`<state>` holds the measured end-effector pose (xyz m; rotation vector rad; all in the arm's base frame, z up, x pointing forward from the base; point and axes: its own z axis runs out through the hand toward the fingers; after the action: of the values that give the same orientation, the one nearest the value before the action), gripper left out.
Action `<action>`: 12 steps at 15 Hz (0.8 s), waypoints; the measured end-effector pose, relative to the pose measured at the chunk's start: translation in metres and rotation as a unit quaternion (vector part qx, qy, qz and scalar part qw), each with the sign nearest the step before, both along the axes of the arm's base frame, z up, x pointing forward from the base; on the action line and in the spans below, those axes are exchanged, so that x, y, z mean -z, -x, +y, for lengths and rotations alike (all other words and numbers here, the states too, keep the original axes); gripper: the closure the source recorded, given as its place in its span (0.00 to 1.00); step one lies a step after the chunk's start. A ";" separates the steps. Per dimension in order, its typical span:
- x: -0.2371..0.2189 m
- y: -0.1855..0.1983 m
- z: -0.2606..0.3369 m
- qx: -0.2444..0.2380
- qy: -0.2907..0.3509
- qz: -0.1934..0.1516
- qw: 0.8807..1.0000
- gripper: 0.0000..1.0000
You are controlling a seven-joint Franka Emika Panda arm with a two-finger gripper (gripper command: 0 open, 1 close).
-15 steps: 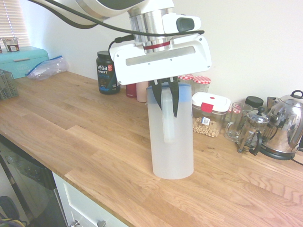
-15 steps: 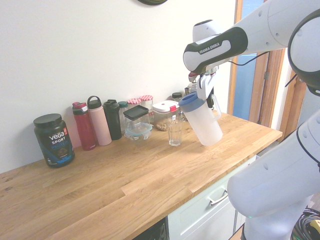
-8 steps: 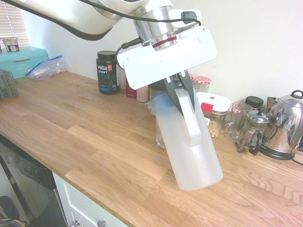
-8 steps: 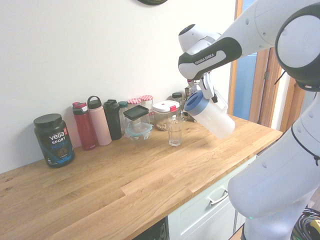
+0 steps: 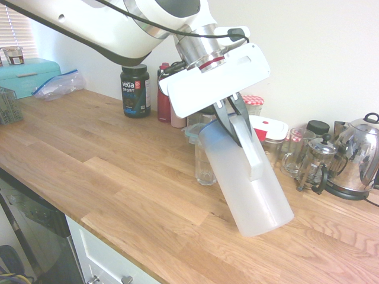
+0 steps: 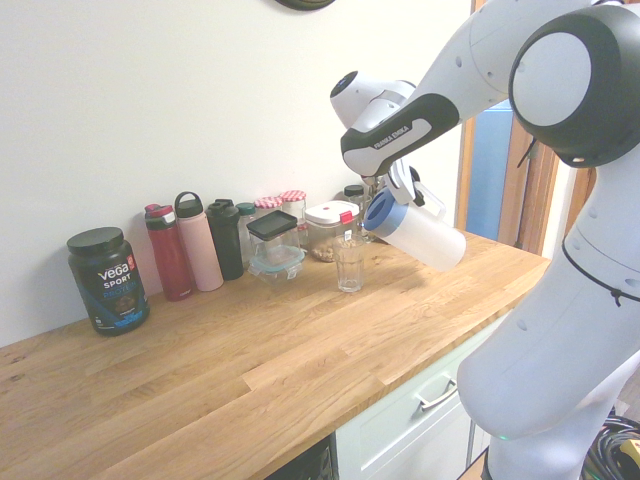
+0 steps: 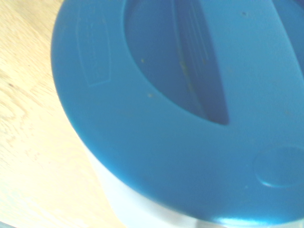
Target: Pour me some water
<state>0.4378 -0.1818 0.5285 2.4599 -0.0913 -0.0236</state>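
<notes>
**Pitcher tipped over the glass**

The frosted pitcher [image 5: 249, 183] is clenched at its handle by the gripper [image 5: 233, 113] and held off the wooden counter [image 5: 118, 177], tilted steeply. Its blue lid [image 6: 381, 211] is pointed towards the clear glass [image 6: 349, 266] standing on the counter just below. The water cannot be made out through the frosted wall. The lid fills the wrist view [image 7: 180, 114].
</notes>
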 end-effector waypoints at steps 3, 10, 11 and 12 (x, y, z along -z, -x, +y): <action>0.000 -0.003 0.007 -0.006 0.011 0.002 1.000 1.00; -0.004 -0.009 0.032 -0.026 0.061 0.029 0.997 1.00; -0.004 -0.009 0.034 -0.029 0.069 0.034 0.997 1.00; -0.005 -0.009 0.036 -0.029 0.078 0.038 0.996 1.00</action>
<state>0.4467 -0.1463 0.5335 2.3014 0.0115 -0.0825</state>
